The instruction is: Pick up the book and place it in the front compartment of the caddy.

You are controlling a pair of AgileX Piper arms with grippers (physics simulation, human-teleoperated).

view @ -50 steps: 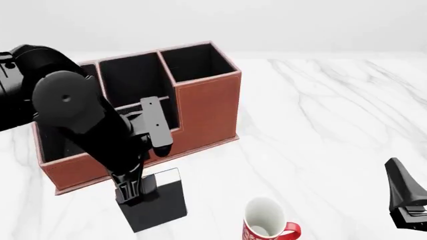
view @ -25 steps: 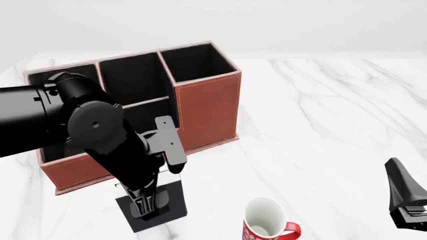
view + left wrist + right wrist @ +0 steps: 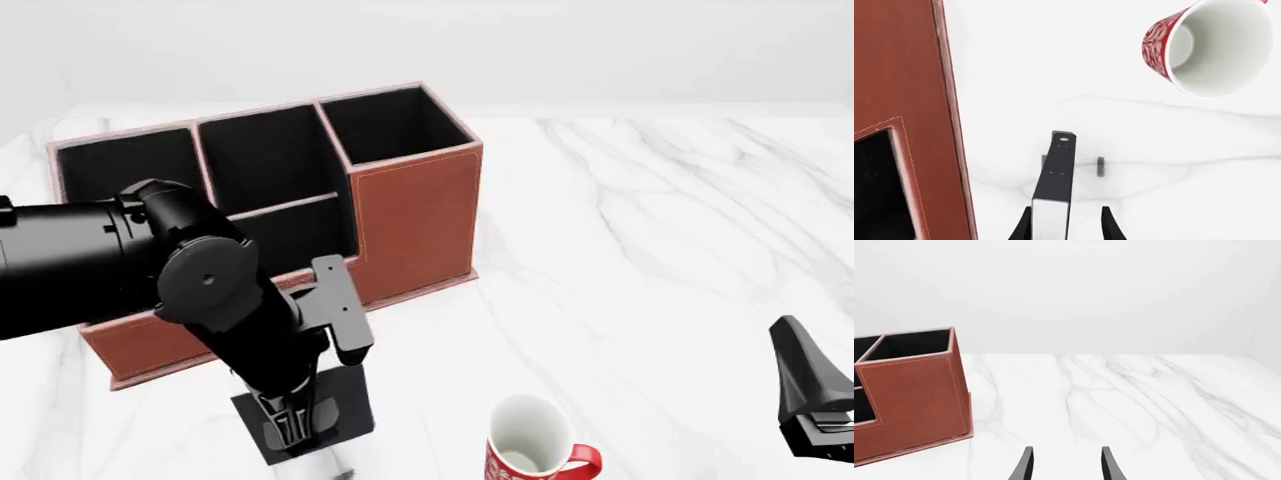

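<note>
thin black book with matte covers and a white page edge (image 3: pixel 1054 195) stands on edge between the fingers of the left pincer (image 3: pixel 1065 225); in the left wrist view one finger touches its cover while the other stands a little apart, so whether the grasp is firm cannot be told, and the book still stands on the white marble table (image 3: pixel 641 230), with faint shadow marks on the surface beyond it. seen from the front, the black book (image 3: pixel 350 415) stands directly beneath the left pincer (image 3: pixel 296 425), and the reddish-brown leather-look caddy with pale stitching and black lining (image 3: pixel 414 215) lies just beyond and beside that pincer, its low front compartment empty. a red-and-white patterned mug (image 3: pixel 534 450) stands near, on the pincer's other side. the right pincer (image 3: pixel 1065 465) is idle and well apart, fingers spread, holding nothing. judged progress: pick-up appears under way; carrying over the stepped wall, lowering into the front compartment and release remain.
</note>
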